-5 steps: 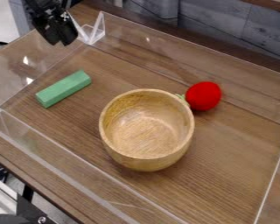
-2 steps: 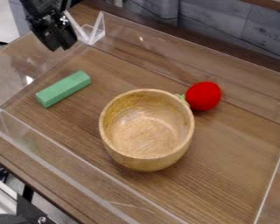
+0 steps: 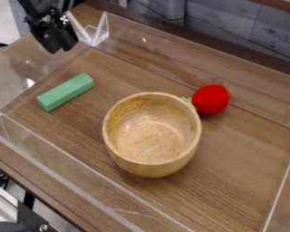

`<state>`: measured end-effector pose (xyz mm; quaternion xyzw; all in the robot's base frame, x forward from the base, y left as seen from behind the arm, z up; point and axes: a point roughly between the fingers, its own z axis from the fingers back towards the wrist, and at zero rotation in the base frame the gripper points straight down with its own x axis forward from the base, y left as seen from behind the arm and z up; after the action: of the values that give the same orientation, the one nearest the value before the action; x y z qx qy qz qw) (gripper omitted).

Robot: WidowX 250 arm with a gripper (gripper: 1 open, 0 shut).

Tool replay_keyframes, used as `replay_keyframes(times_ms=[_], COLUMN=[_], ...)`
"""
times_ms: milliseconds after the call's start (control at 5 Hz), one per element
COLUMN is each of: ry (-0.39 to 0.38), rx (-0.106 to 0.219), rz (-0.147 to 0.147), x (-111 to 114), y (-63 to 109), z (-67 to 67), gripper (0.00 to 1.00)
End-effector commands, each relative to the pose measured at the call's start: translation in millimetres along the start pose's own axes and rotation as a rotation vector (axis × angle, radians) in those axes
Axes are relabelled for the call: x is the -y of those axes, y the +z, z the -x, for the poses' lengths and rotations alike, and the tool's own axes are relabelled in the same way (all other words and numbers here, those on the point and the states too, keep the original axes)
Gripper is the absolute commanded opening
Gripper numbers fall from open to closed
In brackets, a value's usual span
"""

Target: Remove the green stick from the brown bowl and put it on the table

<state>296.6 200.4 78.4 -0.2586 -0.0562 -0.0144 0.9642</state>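
On the table (image 3: 238,181), the bowl (image 3: 151,134) has the stick (image 3: 66,92) near it at ten o'clock and the ball (image 3: 210,99) just beside it at one o'clock.

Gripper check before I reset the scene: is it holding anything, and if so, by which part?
Nothing is held: the gripper is open, and the green stick lies apart from it on the table.

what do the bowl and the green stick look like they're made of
The bowl looks like smooth light wood, judging by its tan colour and faint grain.
The green stick has a plain, even, matte surface: perhaps painted wood, though plastic or foam is possible.
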Motion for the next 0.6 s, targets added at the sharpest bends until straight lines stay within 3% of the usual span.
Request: replay_keyframes(times_ms=[0,200,400], ry=[-0.011,-0.008,-0.005], rx=[0.041,0.044,0.046], rz=[-0.042,-0.045,-0.048], x=[-3.6,-5.3,-7.6], y=[14.9,14.8,12.9], z=[-7.9,-12.4,-15.1], gripper=[1.0,1.0,0.0])
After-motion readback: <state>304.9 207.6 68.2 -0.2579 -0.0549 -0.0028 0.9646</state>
